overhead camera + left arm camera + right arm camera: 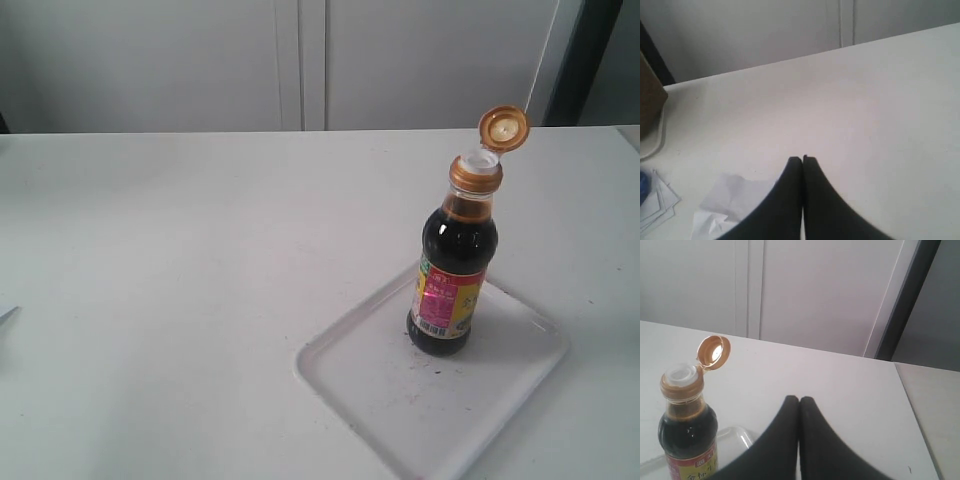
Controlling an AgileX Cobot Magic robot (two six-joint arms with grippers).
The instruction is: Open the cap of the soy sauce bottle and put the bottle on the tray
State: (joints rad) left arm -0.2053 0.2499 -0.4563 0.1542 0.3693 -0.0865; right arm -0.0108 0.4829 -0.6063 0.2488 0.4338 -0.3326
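**Bottle on the tray, cap open: both my grippers empty**

The white table (180,280) fills most of what I see, so I place everything against the tray (380,400), which lies flat on the table's right part in the exterior view. Its low rim and pale floor show faint dark specks.

The soy sauce bottle (455,270) stands upright inside the tray, toward the tray's far corner, its base resting on the tray floor and well within the rim. Dark liquid fills it up to the narrow neck.

The cap (490,150) is flipped open: the hinged round lid tilts back behind the neck, pale inside showing, and the white spout is bare.

My left gripper (802,159) is pressed closed, fingertips touching, holding nothing, over bare table and nowhere near the tray; some crumpled paper (725,200) lies beside it. My right gripper (799,399) is likewise closed and empty, drawn back beside the tray, with the bottle just off to one side of it and not touching.

I judge both steps done: lid open, bottle placed. What remains, I think, is only to keep clear of the bottle. It is tall on a narrow base, so any sweep near the neck could tip it and spill through the open spout.
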